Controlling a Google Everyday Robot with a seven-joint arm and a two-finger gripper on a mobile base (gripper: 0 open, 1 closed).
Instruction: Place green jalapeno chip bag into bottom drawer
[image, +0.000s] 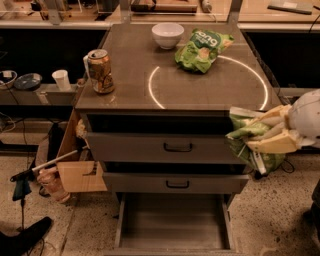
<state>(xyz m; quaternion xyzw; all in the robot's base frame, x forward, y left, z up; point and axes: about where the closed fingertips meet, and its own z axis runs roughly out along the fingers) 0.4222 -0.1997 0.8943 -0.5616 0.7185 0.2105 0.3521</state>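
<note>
The green jalapeno chip bag hangs crumpled at the right front corner of the cabinet, level with the top drawer. My gripper reaches in from the right edge, its pale fingers shut on the bag. The bottom drawer is pulled out at the foot of the cabinet, a plain grey tray with nothing in it. The bag sits above and to the right of that drawer.
On the cabinet top stand a white bowl, a brighter green bag with white lettering and a drink can. Two upper drawers with black handles are partly out. A cardboard box and clutter sit on the floor at left.
</note>
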